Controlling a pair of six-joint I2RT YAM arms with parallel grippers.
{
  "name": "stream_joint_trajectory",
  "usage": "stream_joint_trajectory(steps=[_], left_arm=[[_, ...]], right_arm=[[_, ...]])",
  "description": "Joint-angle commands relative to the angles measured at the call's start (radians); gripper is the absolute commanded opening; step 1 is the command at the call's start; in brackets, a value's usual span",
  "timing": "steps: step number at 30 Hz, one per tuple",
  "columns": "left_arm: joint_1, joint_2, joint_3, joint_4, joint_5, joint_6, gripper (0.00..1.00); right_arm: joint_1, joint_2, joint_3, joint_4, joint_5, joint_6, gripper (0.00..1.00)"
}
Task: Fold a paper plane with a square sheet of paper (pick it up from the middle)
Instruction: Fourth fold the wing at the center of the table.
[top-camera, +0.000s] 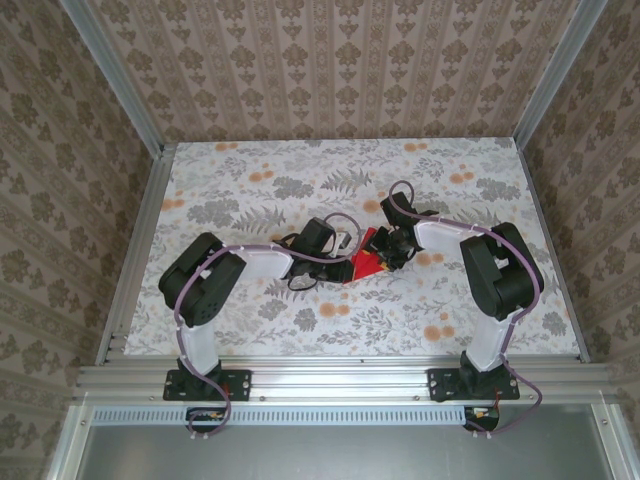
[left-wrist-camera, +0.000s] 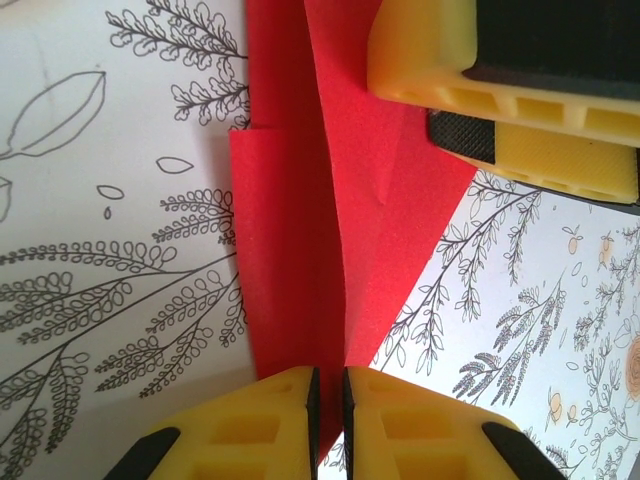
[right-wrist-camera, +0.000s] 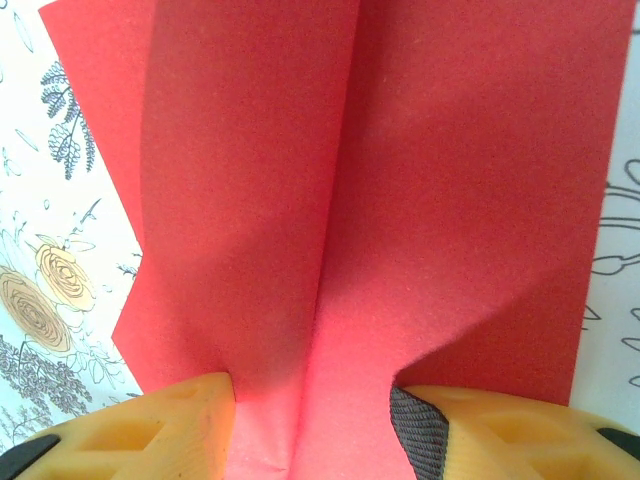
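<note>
Lying near the middle of the table, the sheet of thin bright red paper (top-camera: 370, 266) (left-wrist-camera: 300, 260) (right-wrist-camera: 450, 200) is creased into a smaller angular shape with a raised centre ridge, not yet a dart. The left gripper (top-camera: 345, 268) (left-wrist-camera: 330, 385) has its yellow fingers pressed nearly together on that ridge at one end. The right gripper (top-camera: 392, 250) (right-wrist-camera: 310, 420) has its fingers apart at the other end with the ridge between them, and I cannot tell whether they squeeze it or merely brace it. To my eye a crease is being set: the pinch should run straight along the fold while the far end stays pinned, or the layers will skew. Underneath is a white floral-printed tabletop (top-camera: 250, 190), edged by aluminium rails (top-camera: 330, 372), with damask-patterned walls (top-camera: 330, 60) around it.
</note>
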Motion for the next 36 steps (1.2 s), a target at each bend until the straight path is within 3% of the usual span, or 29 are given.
stream_joint_trajectory(steps=[1, 11, 36], left_arm=[[0.011, 0.009, 0.012, -0.002, 0.018, -0.017, 0.15], [0.055, 0.045, -0.016, 0.109, 0.138, -0.108, 0.10], [0.075, 0.046, -0.008, 0.038, 0.084, -0.156, 0.05]], right_arm=[[-0.016, 0.147, -0.098, -0.244, 0.234, 0.008, 0.54], [-0.015, 0.140, -0.110, -0.231, 0.227, 0.013, 0.54], [0.016, 0.202, -0.033, -0.334, 0.295, 0.019, 0.54]])
